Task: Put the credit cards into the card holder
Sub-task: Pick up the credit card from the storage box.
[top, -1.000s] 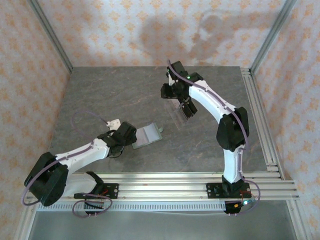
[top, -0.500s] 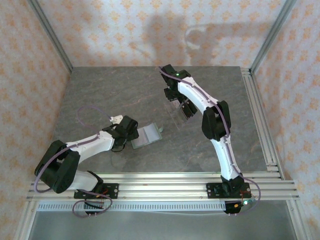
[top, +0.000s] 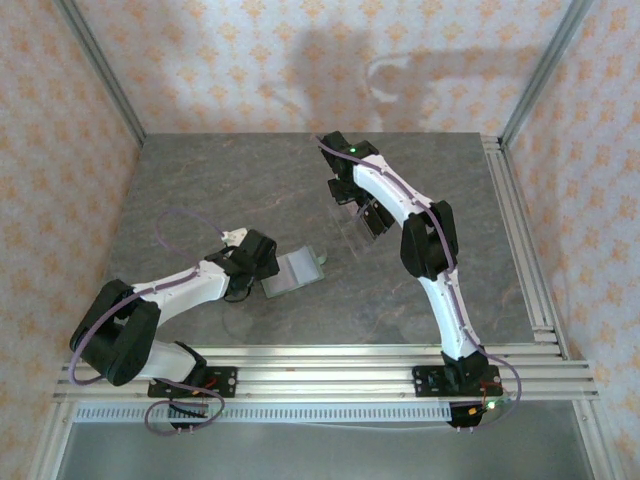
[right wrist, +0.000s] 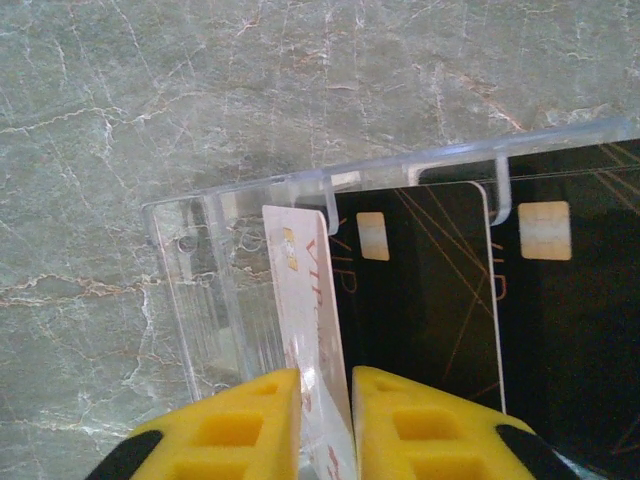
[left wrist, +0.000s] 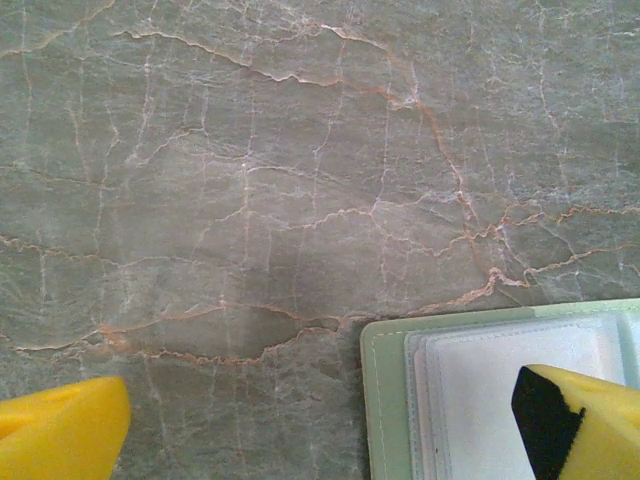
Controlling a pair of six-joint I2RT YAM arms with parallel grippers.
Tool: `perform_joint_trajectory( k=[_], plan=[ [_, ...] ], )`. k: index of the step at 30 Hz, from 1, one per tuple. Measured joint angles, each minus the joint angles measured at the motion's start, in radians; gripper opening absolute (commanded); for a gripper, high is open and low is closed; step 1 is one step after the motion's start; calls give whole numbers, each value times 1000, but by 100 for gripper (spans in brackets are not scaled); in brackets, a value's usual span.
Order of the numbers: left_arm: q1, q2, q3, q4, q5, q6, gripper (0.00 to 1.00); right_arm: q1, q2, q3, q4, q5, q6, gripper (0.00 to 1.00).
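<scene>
Pinching card with right jaws, nearly closed on its near end. Held it on edge, long axis running away from jaws, inside clear tray, beside dark cards leaning tilted. Found holder open on table, well apart from tray, leftward and nearer arm bases. Had left jaws wide open, empty, one pad over holder, other over bare table. Judged left arm nearer holder; card needed lifting out, then carrying leftward.
</scene>
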Motion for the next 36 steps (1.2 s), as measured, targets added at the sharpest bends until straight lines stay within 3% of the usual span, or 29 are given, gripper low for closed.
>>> perform_joint_trajectory(
  k=[9,22,30,36],
  plan=[
    [0,0,0,0,4,0,100,0,0,0,4,-24,-1,0],
    [0,2,0,0,11,0,100,-1,-12,1,0,-62,1,0],
    [0,2,0,10,27,0,100,0,-215,-122,53,-158,35,0],
    [0,14,0,68,77,0,100,5,-398,-325,163,-235,87,0]
  ],
)
